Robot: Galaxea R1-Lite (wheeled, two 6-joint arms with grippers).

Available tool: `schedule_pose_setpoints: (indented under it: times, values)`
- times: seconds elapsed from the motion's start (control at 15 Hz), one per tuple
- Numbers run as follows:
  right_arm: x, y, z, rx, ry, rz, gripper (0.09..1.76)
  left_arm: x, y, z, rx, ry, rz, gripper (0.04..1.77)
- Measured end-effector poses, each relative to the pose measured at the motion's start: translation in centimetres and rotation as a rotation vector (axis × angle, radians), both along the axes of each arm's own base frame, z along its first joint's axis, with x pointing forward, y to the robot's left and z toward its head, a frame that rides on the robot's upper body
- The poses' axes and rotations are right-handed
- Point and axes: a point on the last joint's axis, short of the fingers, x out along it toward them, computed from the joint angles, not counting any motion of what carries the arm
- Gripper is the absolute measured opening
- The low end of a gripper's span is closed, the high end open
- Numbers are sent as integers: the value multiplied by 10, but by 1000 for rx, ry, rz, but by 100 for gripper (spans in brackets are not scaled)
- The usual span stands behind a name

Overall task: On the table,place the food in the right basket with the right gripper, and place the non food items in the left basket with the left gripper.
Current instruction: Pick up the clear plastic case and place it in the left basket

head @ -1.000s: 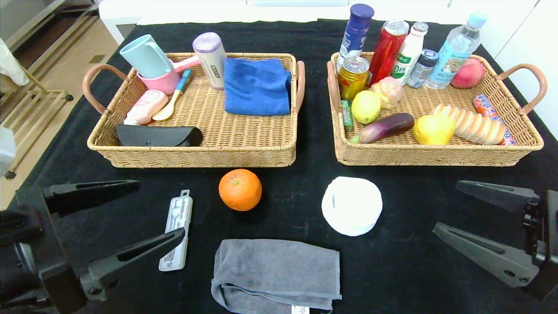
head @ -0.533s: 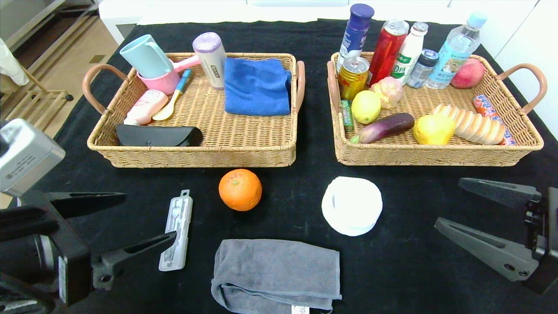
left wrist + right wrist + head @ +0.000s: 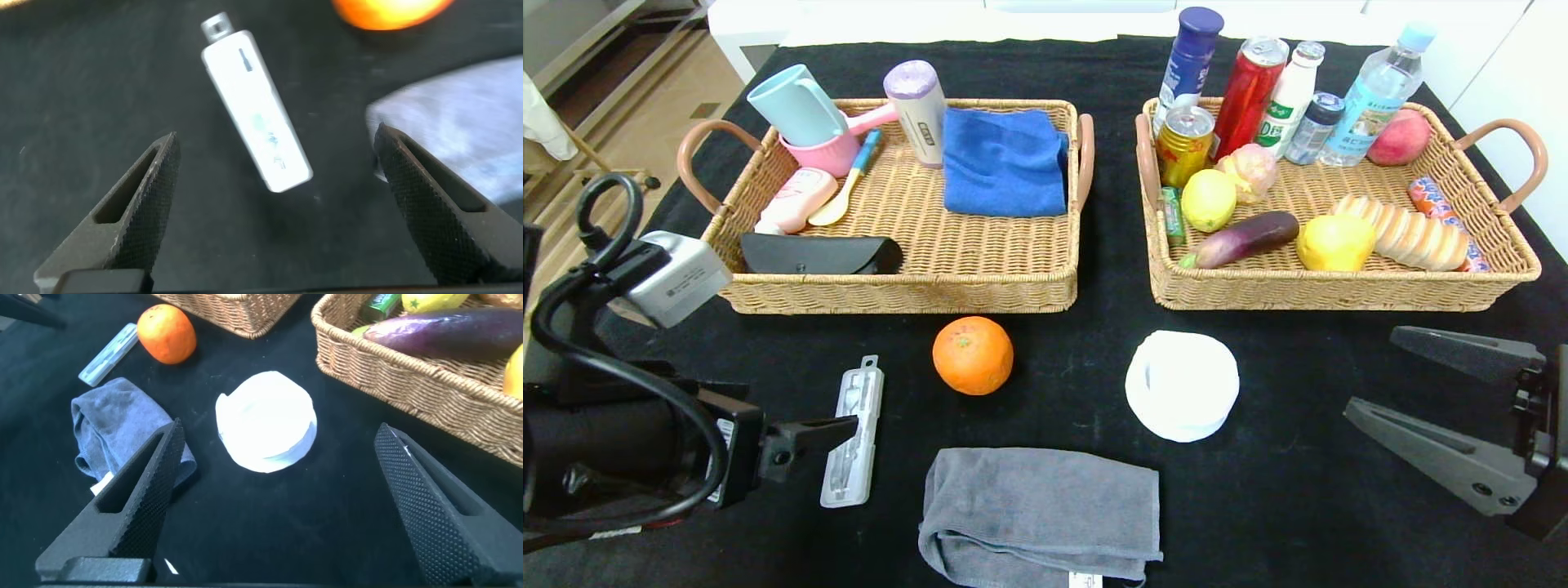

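No readable writing (green label) on milk bottle (image 3: pixel 1291 97).

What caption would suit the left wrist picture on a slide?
Left gripper open above the clear tool case on the black table, orange and grey towel nearby.

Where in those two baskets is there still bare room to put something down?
The left basket has bare wicker in its middle, between the blue cloth, the black case and the front rim. The right basket is crowded; only a small patch behind the bread loaf is free.
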Motion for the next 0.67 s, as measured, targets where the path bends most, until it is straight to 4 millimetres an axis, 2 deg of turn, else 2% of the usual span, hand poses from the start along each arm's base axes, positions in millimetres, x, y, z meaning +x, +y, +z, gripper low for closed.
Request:
schedule_pose_setpoints:
  times: [0.47,0.67]
  values:
    - [1,-2,3,4,-10,-16,170,50,-21,-21,30,126,151,172]
    - [2,-4,4,5,-16,-28,170,62,-25,-29,35,162,166,172]
